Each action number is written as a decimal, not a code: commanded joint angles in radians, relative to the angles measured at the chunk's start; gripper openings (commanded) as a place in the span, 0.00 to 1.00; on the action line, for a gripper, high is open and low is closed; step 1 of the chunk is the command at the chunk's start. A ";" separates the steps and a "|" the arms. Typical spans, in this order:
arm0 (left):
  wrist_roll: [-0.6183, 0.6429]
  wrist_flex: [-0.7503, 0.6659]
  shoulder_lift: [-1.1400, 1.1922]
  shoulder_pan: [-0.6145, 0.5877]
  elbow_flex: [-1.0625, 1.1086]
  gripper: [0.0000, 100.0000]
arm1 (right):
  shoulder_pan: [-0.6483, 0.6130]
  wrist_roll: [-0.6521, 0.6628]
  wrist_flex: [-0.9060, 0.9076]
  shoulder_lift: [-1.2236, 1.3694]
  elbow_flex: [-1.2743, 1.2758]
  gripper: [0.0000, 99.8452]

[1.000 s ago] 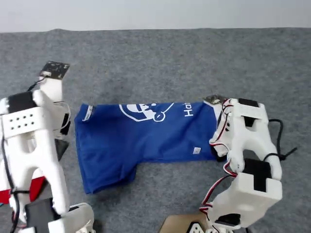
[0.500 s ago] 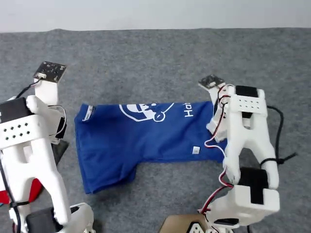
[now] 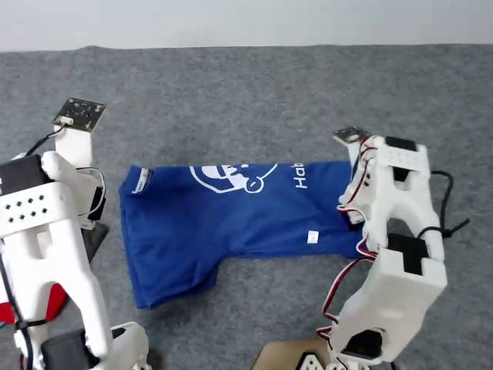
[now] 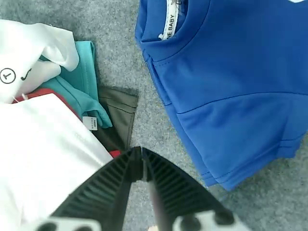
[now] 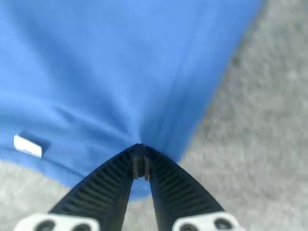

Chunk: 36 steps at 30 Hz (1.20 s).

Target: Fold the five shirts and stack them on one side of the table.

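Observation:
A blue shirt (image 3: 231, 223) lies spread sideways on the grey table, its collar (image 4: 168, 29) toward the left arm and a white print on its upper part. My right gripper (image 5: 139, 166) is shut on the blue shirt (image 5: 120, 72) at its hem, where the fabric puckers at the fingertips. In the high view the right arm (image 3: 393, 208) covers that hem edge. My left gripper (image 4: 143, 168) is shut with nothing in it, over bare table between the blue shirt (image 4: 231, 82) and a pile of other shirts.
The pile by the left arm holds a white shirt (image 4: 43, 159), a teal one (image 4: 82, 91), a dark olive one (image 4: 118, 115) and a red one (image 3: 8, 312). Bare grey table (image 3: 254, 108) stretches behind the blue shirt.
The right arm swung toward the back, then came right, and the blue shirt's hem edge shifted right with it. The left arm shifted only slightly and has since held still.

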 commanded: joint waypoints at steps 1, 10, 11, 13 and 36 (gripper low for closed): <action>0.000 0.028 -0.037 0.011 -0.004 0.01 | -0.007 -0.012 0.107 -0.096 -0.114 0.01; -0.072 0.031 -0.037 0.238 0.163 0.01 | -0.071 -0.011 0.271 -0.355 -0.147 0.01; -0.087 0.031 -0.037 0.265 0.193 0.01 | -0.070 -0.011 0.288 -0.380 -0.147 0.01; -0.120 0.031 -0.037 0.305 0.240 0.02 | -0.070 -0.011 0.343 -0.417 -0.146 0.01; -0.144 -0.092 -0.377 -0.624 0.237 0.05 | -0.740 -0.012 0.308 -0.433 -0.034 0.01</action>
